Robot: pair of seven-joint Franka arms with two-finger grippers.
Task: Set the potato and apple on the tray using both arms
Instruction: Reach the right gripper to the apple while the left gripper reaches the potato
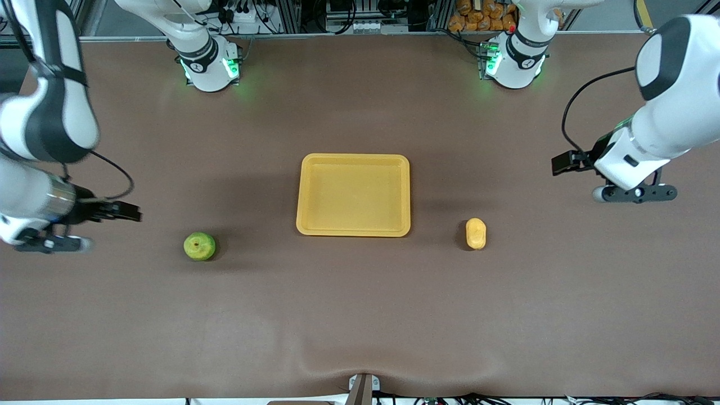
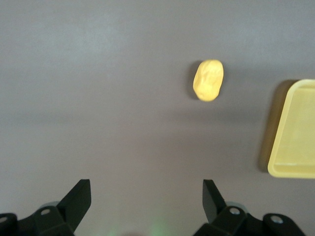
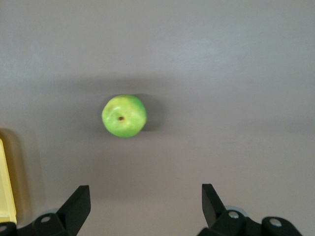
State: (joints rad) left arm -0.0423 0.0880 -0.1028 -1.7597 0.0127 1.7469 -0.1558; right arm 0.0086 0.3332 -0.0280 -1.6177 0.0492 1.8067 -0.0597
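A brown tabletop (image 1: 360,315) carries the yellow tray (image 1: 354,194) at its middle. The apple (image 1: 199,246) lies toward the right arm's end, the potato (image 1: 476,233) toward the left arm's, both slightly nearer the front camera than the tray. The left tool (image 2: 146,196) and right tool (image 3: 145,196) hang empty over bare tabletop, fingers spread wide. Aluminium framing and cables line the back edge.

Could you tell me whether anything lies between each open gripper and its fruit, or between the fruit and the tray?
Nothing visible does. Bare table separates the left gripper from the potato, the right gripper from the apple, and both from the empty tray.
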